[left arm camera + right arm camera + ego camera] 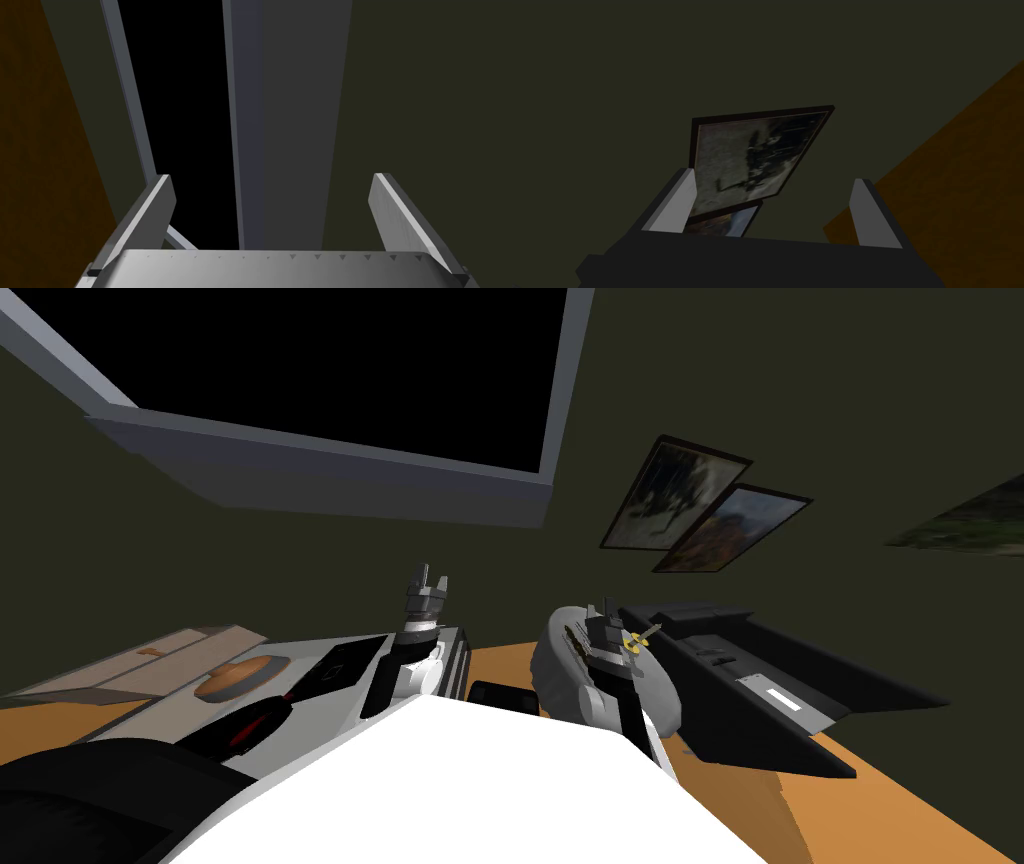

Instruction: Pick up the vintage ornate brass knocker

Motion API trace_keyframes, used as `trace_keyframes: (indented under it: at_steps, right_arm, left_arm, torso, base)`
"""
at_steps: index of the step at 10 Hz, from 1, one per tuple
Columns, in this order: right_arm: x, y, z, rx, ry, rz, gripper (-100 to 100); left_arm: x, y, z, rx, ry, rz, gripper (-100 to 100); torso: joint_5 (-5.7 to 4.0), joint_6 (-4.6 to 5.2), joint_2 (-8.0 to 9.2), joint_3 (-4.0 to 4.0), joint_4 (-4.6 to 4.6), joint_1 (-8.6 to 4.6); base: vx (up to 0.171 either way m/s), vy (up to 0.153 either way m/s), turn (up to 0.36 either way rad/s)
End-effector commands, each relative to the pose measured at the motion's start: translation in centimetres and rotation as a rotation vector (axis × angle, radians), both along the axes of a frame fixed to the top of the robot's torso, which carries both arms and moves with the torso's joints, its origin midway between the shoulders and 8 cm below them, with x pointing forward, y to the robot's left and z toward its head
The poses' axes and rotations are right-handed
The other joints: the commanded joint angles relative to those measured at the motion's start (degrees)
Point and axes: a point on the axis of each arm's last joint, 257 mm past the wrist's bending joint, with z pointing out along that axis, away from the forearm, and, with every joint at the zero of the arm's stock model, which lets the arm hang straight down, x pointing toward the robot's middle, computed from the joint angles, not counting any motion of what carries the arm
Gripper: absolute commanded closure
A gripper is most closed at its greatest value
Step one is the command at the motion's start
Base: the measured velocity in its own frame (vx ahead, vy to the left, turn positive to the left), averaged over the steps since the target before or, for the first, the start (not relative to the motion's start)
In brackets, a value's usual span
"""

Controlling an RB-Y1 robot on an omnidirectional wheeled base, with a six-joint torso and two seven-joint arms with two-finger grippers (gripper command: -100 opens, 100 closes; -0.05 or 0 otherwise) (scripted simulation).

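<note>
Dim room scene, viewed steeply from above. Knocker (633, 642) very small: a bright yellow curl with a thin pale stem, just beside the dark body of the right gripper (603, 608), between it and a long black unit (780, 688) on the orange floor (900, 798). Far too small to make out any ornament or the exact surface beneath. Right gripper wide open and empty, blades pointing up toward the wall rather than down at the knocker. Left gripper (434, 576) raised further to the left, also wide open, holding nothing. Pick-up judged not yet begun. Likely trouble from here: turning the wrist down so close to the target and nudging the knocker aside with the gripper body or a blade, perhaps under the edge of the black unit. Also closing on the thin stem alone and losing the probably heavier curl to a swing or a slip, scraping blade tips on the surface around so low a piece, or brushing the black unit on the way in.
</note>
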Motion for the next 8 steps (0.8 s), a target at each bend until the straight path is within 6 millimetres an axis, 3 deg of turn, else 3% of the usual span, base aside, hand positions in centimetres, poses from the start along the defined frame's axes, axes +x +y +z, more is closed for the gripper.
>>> trace_keyframes:
  at_steps: [1, 4, 8]
  right_arm:
    - [0.7, -0.1, -0.4, 0.001, 0.023, 0.022, -100]
    - [2.5, -0.5, -2.0, 0.021, 0.087, 0.062, -100]
    - [2.5, -0.5, -2.0, 0.021, 0.087, 0.062, -100]
  left_arm:
    - [0.0, 0.0, 0.0, 0.0, 0.0, 0.0, 0]
    - [0.0, 0.0, 0.0, 0.0, 0.0, 0.0, 0]
    - [0.0, 0.0, 0.0, 0.0, 0.0, 0.0, 0]
  torso:
    - [0.0, 0.0, 0.0, 0.0, 0.0, 0.0]
    - [-0.01, -0.01, 0.12, 0.07, 0.02, -0.02]
    - [0.0, 0.01, 0.02, 0.01, 0.0, 0.0]
  base:
    - [-0.034, 0.019, 0.109]
    - [-0.032, -0.002, 0.061]
    - [-0.002, 0.0, 0.003]
